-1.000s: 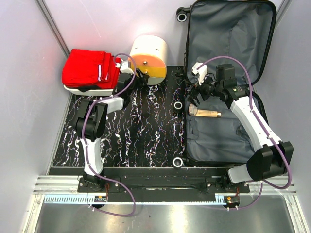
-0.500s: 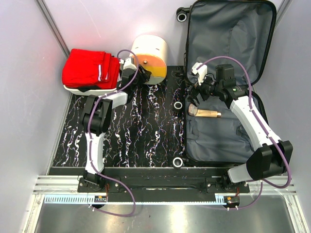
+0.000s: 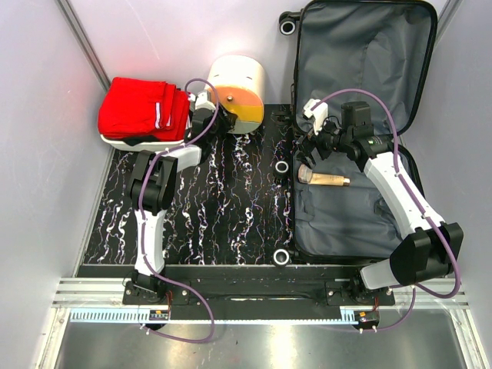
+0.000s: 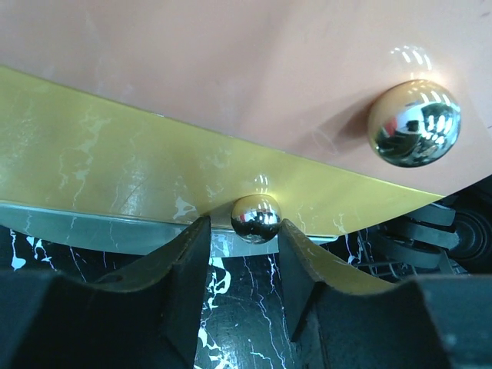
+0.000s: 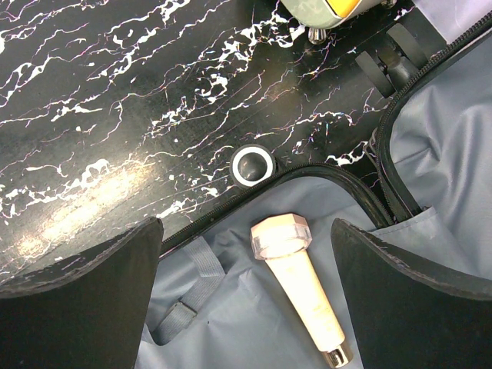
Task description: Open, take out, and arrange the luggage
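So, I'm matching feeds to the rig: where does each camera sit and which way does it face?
Top external: above and behind the bases, looking down at the table; left arm and right arm show.
Left wrist: close against the cylindrical box, own fingers flanking a chrome ball knob.
Right wrist: looks down into the luggage at a beige bottle; wide-open fingers at lower corners.
Shared: top and right wrist both show the bottle.

L fingers point(image 4: 184, 265) parted, small chrome ball point(image 4: 256, 218) sitting btwn the tips, orange-over-yellow box point(image 4: 231, 84) filling the top, bigger chrome ball point(image 4: 413, 123) upper rt, black marbled tabletop point(image 4: 244, 327) below
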`<move>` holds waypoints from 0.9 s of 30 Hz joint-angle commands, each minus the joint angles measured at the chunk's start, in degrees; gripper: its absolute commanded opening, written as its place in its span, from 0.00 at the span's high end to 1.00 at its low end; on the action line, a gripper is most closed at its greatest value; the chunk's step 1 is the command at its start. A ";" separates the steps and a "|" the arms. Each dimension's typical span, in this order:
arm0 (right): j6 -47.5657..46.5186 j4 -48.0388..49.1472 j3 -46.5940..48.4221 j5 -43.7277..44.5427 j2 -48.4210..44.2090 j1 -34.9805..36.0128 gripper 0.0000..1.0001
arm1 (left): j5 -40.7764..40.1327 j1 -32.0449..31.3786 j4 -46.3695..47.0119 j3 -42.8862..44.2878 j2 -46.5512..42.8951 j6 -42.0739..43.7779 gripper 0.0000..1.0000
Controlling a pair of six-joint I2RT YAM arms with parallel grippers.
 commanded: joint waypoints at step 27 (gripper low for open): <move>2.51 1.60 0.56 -0.55 -0.56 -0.12 0.00 | 1.83 1.37 3.41 2.22 -3.65 -1.89 0.56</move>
